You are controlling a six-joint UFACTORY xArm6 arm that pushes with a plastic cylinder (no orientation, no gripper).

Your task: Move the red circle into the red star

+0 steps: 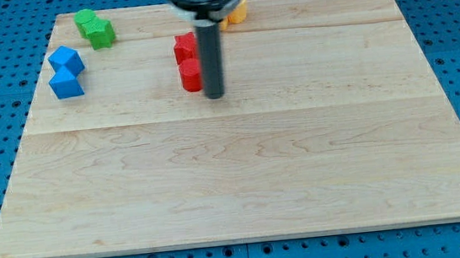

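Observation:
The red circle (190, 76) lies on the wooden board near the view's top, left of centre. The red star (185, 48) sits directly above it, and the two touch or nearly touch. My rod comes down from the view's top, and my tip (215, 95) rests on the board just right of the red circle and slightly below it, touching or almost touching it. The rod hides the right edges of both red blocks.
A green block (94, 28) lies at the top left. Two blue blocks (65, 71) sit together below it near the left edge. A yellow or orange block (237, 11) shows at the top, partly hidden behind the rod. The board (242, 170) lies on a blue pegboard.

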